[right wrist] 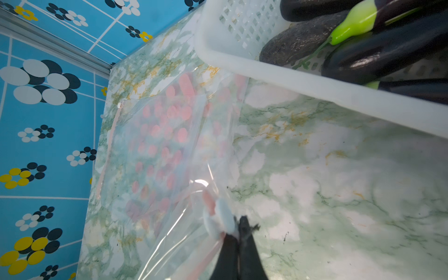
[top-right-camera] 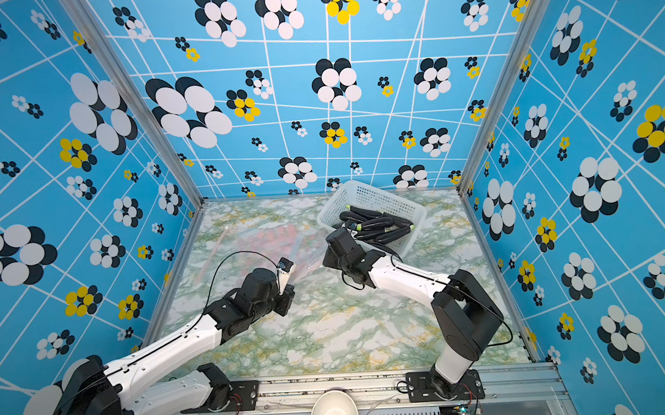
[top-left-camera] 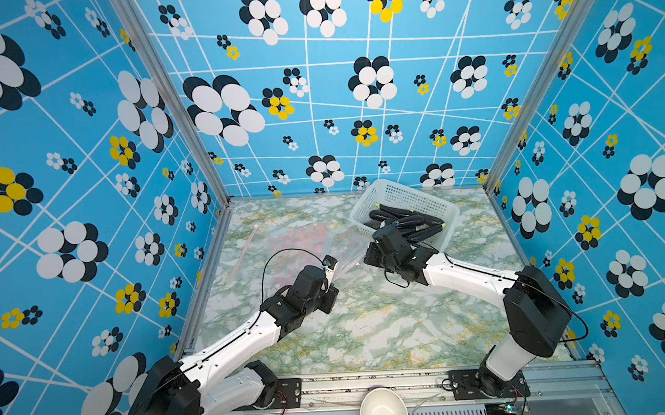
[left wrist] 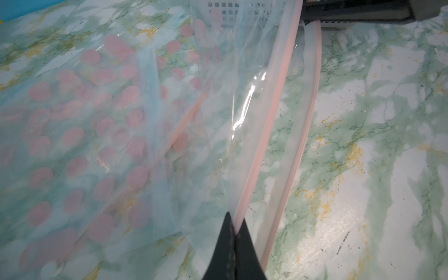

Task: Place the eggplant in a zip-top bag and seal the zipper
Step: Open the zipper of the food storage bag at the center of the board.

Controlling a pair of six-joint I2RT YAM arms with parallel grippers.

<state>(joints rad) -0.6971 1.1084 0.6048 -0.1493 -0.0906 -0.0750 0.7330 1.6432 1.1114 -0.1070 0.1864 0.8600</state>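
Observation:
Several clear zip-top bags (top-left-camera: 305, 241) (top-right-camera: 274, 239) with pink dots lie overlapping on the marble table. My left gripper (left wrist: 234, 225) is shut on the pink zipper strip (left wrist: 274, 116) of the nearest bag, which stretches away from its tips. My right gripper (right wrist: 238, 225) is shut on the other end of that bag's mouth, next to a whitish tab (right wrist: 221, 213). The film rises off the table between the two grippers. Several dark purple eggplants (top-left-camera: 406, 222) (top-right-camera: 378, 225) (right wrist: 388, 48) with green stems lie in the white basket, none of them held.
The white mesh basket (top-left-camera: 416, 194) (right wrist: 315, 84) stands at the back right, just beyond my right wrist. A white bowl (top-left-camera: 382, 409) sits on the front rail between the arm bases. Blue patterned walls enclose the table on three sides.

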